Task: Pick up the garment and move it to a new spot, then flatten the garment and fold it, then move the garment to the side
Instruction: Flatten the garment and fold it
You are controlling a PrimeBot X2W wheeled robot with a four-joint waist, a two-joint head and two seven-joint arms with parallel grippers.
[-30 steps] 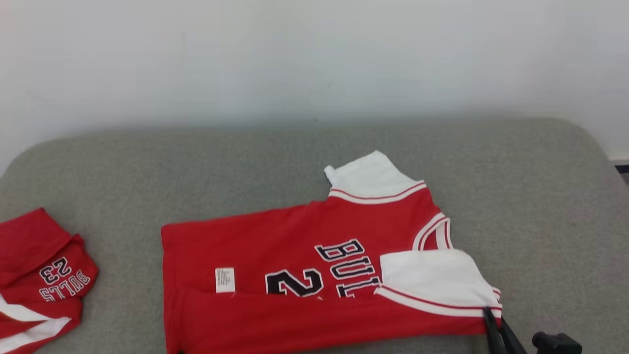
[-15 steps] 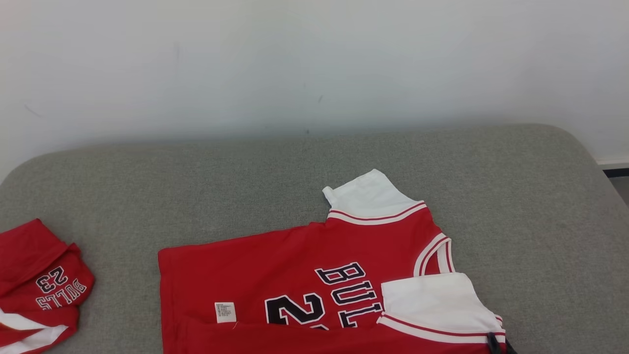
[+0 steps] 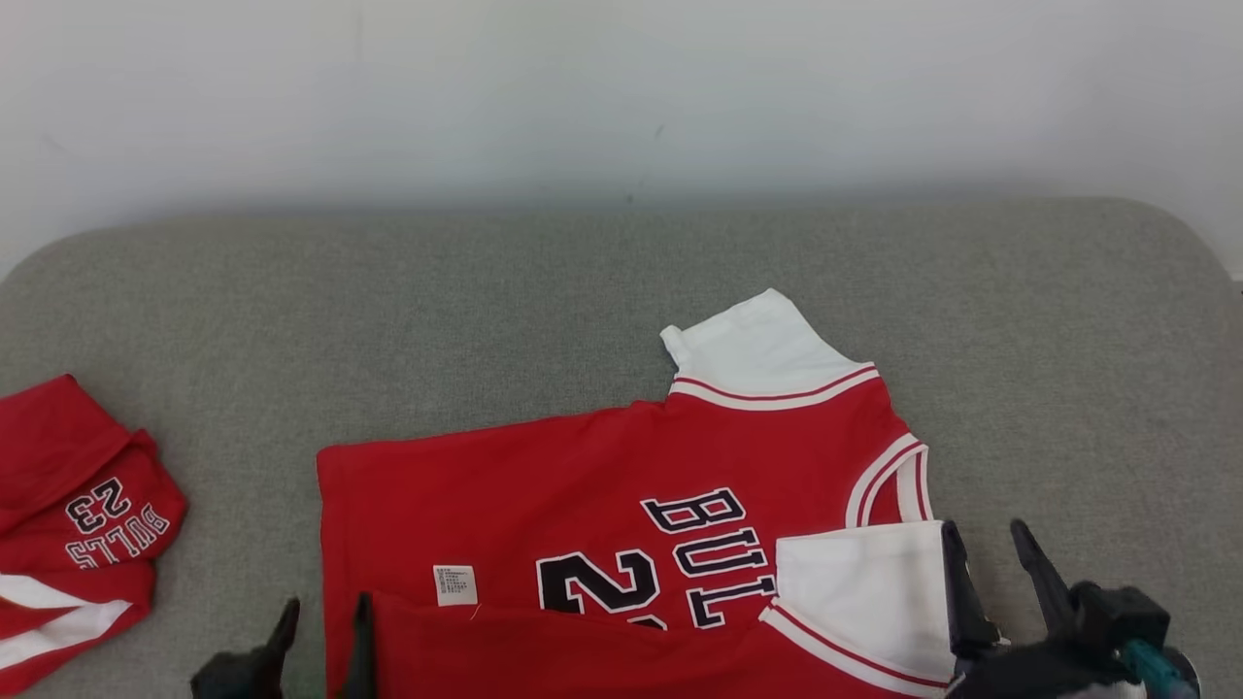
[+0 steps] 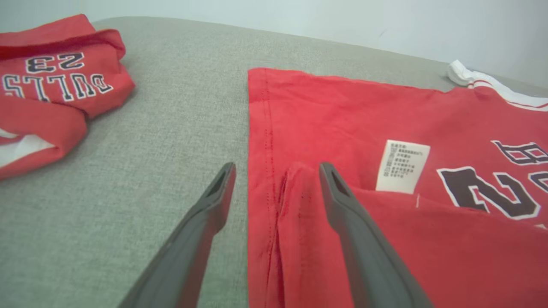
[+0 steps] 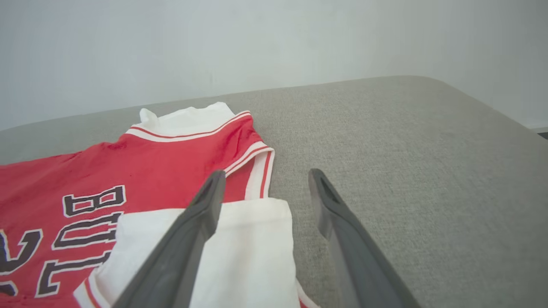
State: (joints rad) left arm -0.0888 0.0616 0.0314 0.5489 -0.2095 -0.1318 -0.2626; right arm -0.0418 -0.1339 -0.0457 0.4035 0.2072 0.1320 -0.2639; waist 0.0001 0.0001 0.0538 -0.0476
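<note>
Fold stage, I reckon. Jersey [image 3: 583, 485] on grey cushion [image 3: 486, 291], around 6 o'clock, near edge flapped over. Left jaws wide astride hem [image 4: 265, 128] at 7, right jaws wide at white sleeve [image 3: 864, 582], 5. Next: keep both open, move toward 12.

The garment [image 3: 583, 476] is soft, matt red cloth with a fine knit and stitched hems. Its white sleeve panels look equally dull, and the lettering lies flat and a little smoother. Its small white label [image 3: 454, 585] looks like thin woven tape or paper. The grey surface [image 3: 388, 320] beneath is coarse, matt woven fabric. The second garment [image 3: 68, 505], at nine o'clock, is similar cloth. The wall [image 3: 583, 87], at twelve, is smooth and matt. The left gripper [image 3: 326, 607] and right gripper [image 3: 985, 532] look like dark matt plastic.
</note>
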